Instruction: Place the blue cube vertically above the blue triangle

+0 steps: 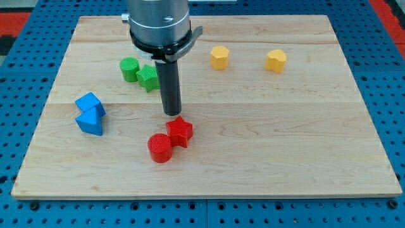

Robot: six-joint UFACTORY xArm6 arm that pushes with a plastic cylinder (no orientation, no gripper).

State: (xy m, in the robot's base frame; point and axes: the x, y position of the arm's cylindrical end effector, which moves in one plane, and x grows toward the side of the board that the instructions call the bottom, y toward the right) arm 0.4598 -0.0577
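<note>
Robotics lab bench setup. Light wooden board (253, 158) lies flat on a blue perforated pegboard surface (25, 57) with a regular hole grid; red patches show at far left and far right corners. Metal robot arm housing (158, 22) at far centre carries a dark rod. Small coloured test blocks are scattered on the board.

Bright, even overhead light, soft short shadows beneath the blocks, sharp focus, no glare.

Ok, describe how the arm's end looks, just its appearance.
A shiny silver metal cylinder tops it, ringed by a black clamp collar with small side tabs. Below hangs a straight, dark, matte cylindrical rod, ending at my tip. No cables or markings show.
</note>
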